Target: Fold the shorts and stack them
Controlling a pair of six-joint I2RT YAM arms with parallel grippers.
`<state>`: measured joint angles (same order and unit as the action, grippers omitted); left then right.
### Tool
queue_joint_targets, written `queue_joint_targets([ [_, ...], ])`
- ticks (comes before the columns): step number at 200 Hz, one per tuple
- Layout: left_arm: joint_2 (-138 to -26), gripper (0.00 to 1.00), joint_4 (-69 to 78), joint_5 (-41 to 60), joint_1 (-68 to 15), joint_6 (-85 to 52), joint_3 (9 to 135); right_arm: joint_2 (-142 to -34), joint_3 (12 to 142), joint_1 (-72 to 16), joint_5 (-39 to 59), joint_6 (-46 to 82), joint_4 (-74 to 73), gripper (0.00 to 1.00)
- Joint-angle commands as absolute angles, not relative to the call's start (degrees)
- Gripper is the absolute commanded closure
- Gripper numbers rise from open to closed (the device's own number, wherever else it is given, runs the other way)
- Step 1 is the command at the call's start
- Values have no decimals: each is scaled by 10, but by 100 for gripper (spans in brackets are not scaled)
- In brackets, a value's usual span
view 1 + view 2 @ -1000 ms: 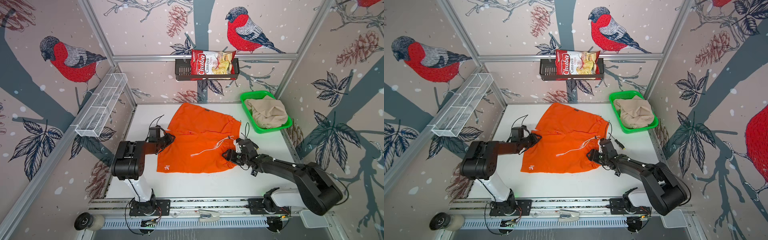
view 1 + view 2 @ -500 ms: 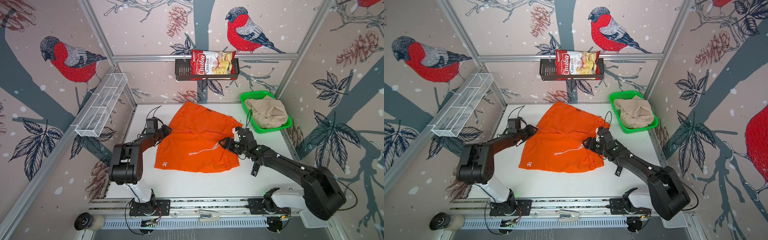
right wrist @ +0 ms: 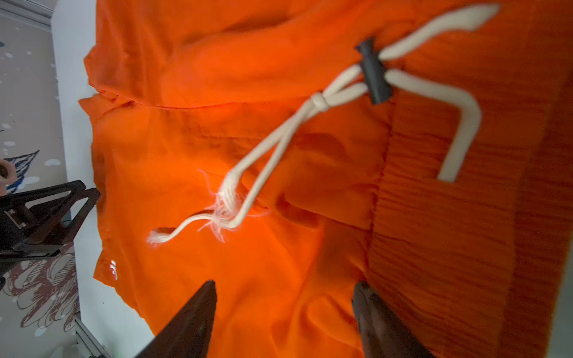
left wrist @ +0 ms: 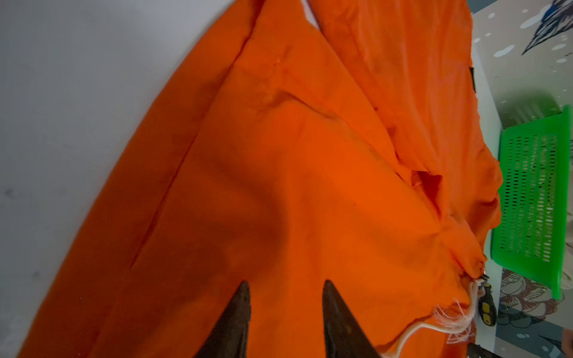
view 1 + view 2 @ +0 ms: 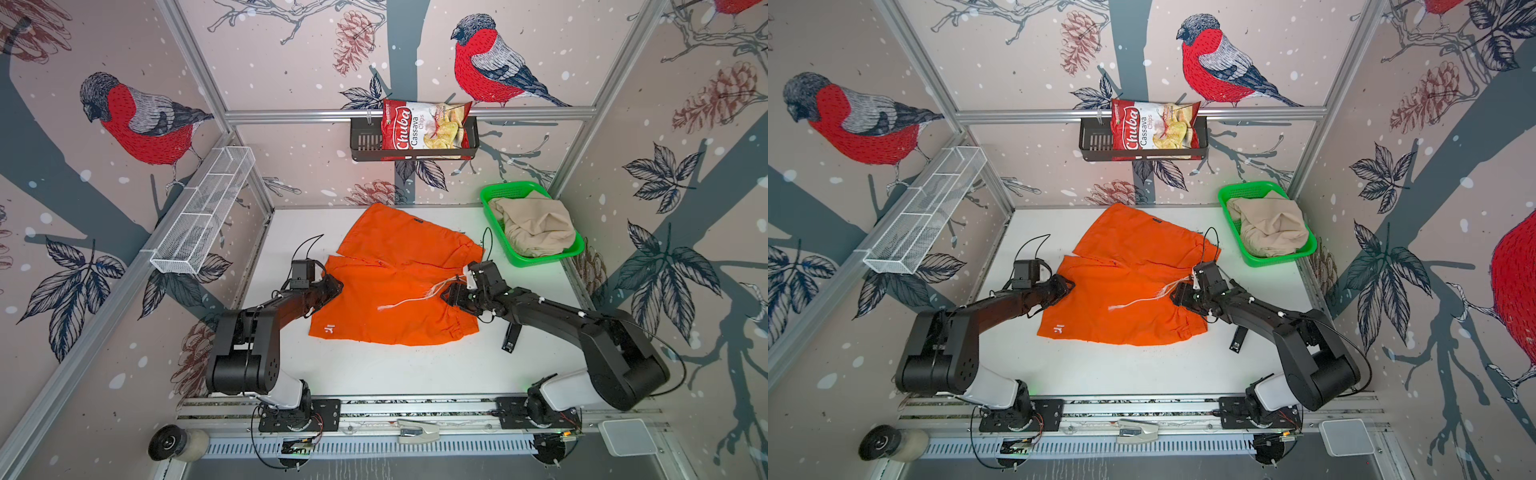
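As the white tabletop [image 5: 374, 365] bears them, the bright orange cloth shorts [image 5: 399, 274] lie spread mid-table. The plain beige shorts [image 5: 536, 228] sit bunched in the green plastic mesh basket [image 5: 540, 259], rear right. The left gripper [image 5: 336, 286] meets the orange pair's left edge, and the right gripper [image 5: 449, 296] its waist by the white drawstring [image 3: 465, 130]. Both show fingers [image 3: 192, 319] apart over cloth; whether they grip it is unclear.

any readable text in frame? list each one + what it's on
"Chuba": red chip bag in the black wall basket.
"Cassava Chips": same bag, beside the brand name.
Small print at the bag's top corner: too small to read.
White logo on the orange shorts: a mark, not legible as letters.
Black tag on the orange shorts: too small to read.
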<state>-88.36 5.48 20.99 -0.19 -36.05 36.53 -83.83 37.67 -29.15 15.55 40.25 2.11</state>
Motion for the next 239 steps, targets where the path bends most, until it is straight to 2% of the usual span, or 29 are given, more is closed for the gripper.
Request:
queue_joint_targets([
  [1, -901, 62, 90, 178, 2, -365, 364, -849, 363, -289, 161, 401, -3, 29],
  [42, -947, 62, 99, 150, 27, -355, 387, -892, 371, -283, 157, 412, -48, 29],
  [69, -961, 62, 111, 166, 55, -363, 410, -937, 438, -280, 180, 408, -63, 29],
  [104, -912, 62, 80, 173, 55, -352, 434, -894, 488, -272, 210, 391, -37, 29],
  [128, -860, 61, 61, 197, 53, -348, 417, -816, 441, -233, 245, 402, -12, 28],
  [177, -753, 60, 39, 204, 42, -354, 328, -642, 256, -114, 366, 495, -1, 27],
  [206, -737, 60, 44, 201, 43, -358, 297, -612, 185, -101, 374, 536, 14, 27],
  [239, -739, 60, 61, 210, 41, -367, 287, -630, 154, -103, 370, 582, -53, 28],
])
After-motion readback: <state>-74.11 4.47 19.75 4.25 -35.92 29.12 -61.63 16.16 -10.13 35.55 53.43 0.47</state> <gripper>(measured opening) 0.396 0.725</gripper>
